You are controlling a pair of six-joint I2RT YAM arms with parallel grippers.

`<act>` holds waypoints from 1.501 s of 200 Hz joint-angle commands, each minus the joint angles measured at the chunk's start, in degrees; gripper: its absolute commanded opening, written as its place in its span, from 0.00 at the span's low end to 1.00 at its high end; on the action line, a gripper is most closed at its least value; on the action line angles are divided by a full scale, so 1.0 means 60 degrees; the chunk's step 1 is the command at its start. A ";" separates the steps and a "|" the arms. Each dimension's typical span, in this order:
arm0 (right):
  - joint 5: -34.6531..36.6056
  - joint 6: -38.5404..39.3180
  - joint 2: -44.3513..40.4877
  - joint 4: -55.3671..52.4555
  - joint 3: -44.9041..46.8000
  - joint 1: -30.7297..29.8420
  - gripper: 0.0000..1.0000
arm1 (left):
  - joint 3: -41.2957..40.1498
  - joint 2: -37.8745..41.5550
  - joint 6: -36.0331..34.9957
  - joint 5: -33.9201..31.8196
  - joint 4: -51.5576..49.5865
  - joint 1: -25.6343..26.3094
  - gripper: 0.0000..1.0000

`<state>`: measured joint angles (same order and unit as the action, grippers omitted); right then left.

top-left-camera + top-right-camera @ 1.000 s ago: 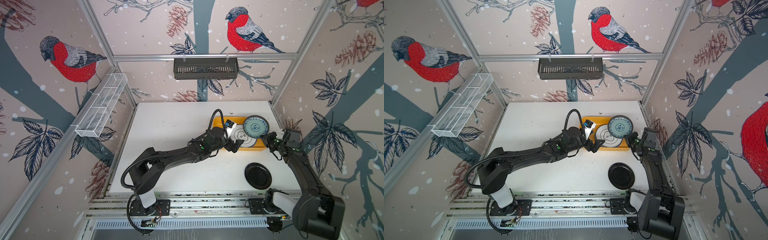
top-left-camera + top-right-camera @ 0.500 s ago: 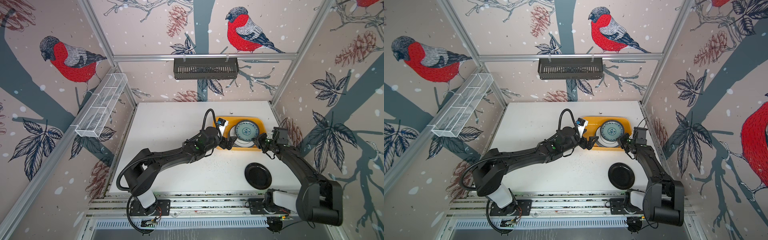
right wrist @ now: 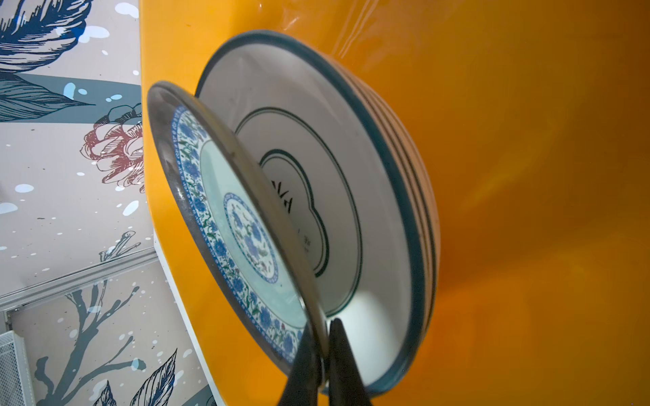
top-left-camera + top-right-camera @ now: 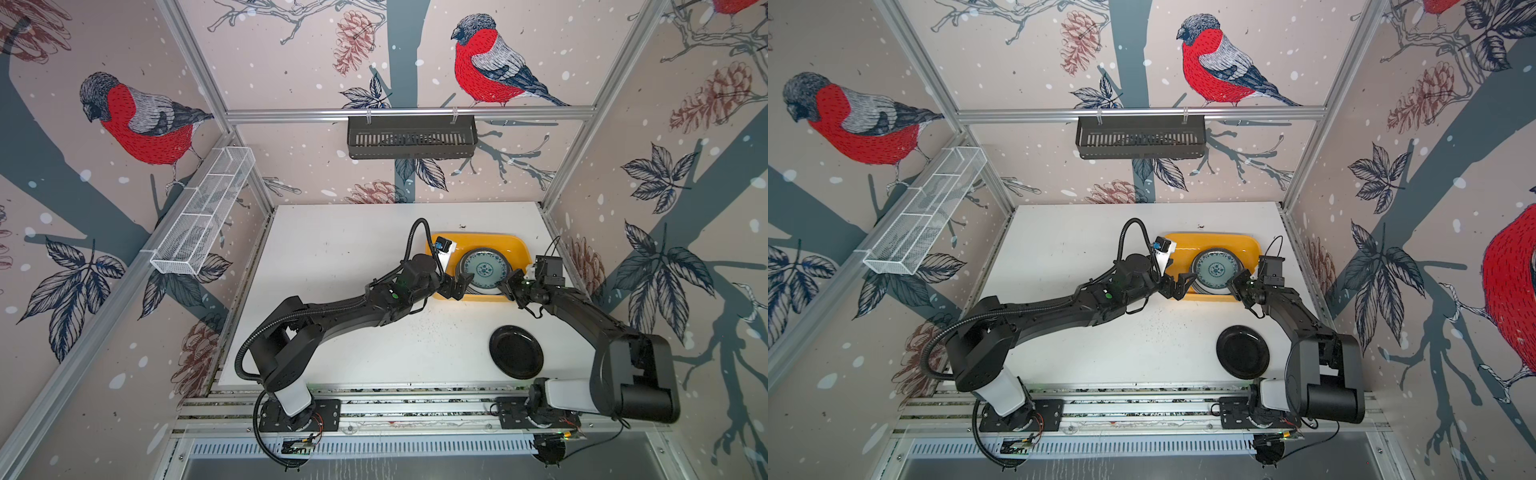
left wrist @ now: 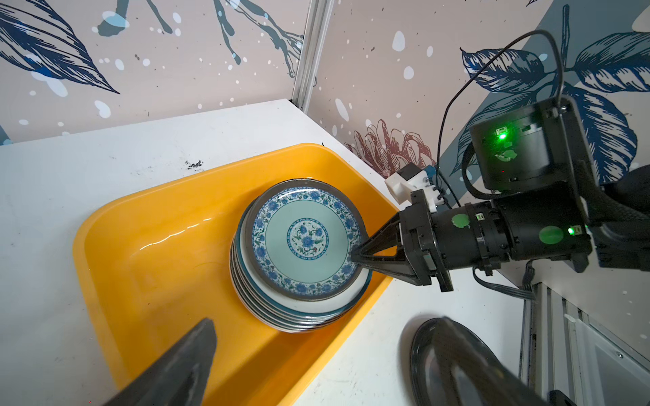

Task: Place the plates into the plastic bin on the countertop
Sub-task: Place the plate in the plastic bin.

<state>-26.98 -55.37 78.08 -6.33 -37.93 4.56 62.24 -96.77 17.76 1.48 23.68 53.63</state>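
The yellow plastic bin [image 4: 498, 240] [image 4: 1225, 241] stands at the back right of the white countertop [image 4: 353, 257]. Inside it lies a stack of plates [image 5: 281, 313]. My right gripper [image 4: 508, 279] [image 3: 325, 330] is shut on the rim of a blue-green patterned plate [image 5: 304, 239] [image 3: 239, 225], which tilts just above the stack's top white plate [image 3: 351, 197]. My left gripper [image 4: 459, 286] [image 5: 325, 321] stands open and holds nothing at the bin's front left edge. A plain black plate [image 4: 516, 351] [image 4: 1243, 351] lies flat on the countertop near the front right.
A black slotted basket [image 4: 411, 137] hangs on the back rail. A white wire mesh rack [image 4: 203, 212] is fixed to the left wall. Aluminium rails [image 4: 374, 401] edge the countertop's front. The right wall stands close to the right of the bin.
My right gripper has carried the patterned plate left and forward, from over the bin's right part to just above the stack. My left gripper drew back a little toward the bin's front left edge.
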 commanded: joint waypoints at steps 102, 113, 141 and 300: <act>-0.0023 0.0253 0.0279 0.0210 -0.0106 -0.0016 0.35 | 0.0053 -0.0173 0.0096 0.0047 0.0345 -0.0070 0.96; 0.0081 0.0301 0.0270 0.0100 -0.0165 -0.0016 0.38 | 0.0045 -0.0164 0.0078 0.0047 0.0335 -0.0061 0.96; 0.0490 0.0507 0.0066 -0.0286 -0.0364 0.0006 0.46 | 0.0046 -0.0160 0.0067 0.0047 0.0300 -0.0061 0.96; 0.2969 0.2284 -0.2312 -0.2255 -0.1142 0.1043 0.99 | 0.0042 -0.0019 0.0248 0.0163 0.0287 -0.0035 0.96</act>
<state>-11.40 -44.25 66.22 -18.35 -44.95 8.73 62.28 -97.49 18.31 1.61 23.66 53.36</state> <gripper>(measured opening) 0.968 0.962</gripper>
